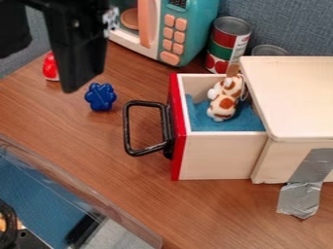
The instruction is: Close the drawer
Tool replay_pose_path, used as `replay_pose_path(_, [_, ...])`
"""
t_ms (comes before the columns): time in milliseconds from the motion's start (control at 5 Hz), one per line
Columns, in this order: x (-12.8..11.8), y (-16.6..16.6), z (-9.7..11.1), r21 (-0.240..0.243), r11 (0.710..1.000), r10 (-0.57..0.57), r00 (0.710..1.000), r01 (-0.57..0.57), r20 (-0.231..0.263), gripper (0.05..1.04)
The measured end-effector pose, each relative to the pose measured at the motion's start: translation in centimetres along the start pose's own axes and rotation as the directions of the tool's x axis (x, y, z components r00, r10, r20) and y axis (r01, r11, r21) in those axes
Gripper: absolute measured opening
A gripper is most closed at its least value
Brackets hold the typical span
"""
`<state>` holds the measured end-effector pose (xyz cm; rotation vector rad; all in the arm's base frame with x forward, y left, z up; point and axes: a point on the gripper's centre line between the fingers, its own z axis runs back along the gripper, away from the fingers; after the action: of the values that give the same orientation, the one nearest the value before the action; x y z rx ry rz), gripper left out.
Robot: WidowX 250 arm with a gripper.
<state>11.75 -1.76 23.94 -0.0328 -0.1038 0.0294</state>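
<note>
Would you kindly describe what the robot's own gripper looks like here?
The gripper is plain black, with straight-edged, angular parts and a long, blocky piece that narrows towards its lower end. A small round spot, perhaps a screw head, marks its upper part. Beside that is a pale, speckled patch, possibly part of it.

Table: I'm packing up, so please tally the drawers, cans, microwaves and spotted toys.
Drawer: 1
Cans: 2, counting the one mostly hidden behind the cabinet
Microwave: 1
Spotted toy: 1
Total: 5
</note>
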Motion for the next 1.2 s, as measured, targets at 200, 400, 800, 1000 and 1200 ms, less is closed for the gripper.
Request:
replay_pose_path(200, [-0.1,0.0,-0.2,0.001,1.000,-0.003,1.000,0.003,-0.004,1.001])
replay_pose_path(400, [0.0,1.5,-1.6,0.030,0.997,-0.067,0.998,0.066,0.024,1.001])
replay_pose_path(800, [1.1,5.4,-5.3,0.038,0.981,-0.191,0.982,0.191,0.000,1.001])
replay_pose_path(1000, [2.1,7.5,-7.4,0.048,0.930,-0.362,0.931,0.364,-0.038,1.001])
replay_pose_path(1200, [3.3,9.0,-10.2,0.050,0.829,-0.554,0.830,0.557,-0.066,1.001])
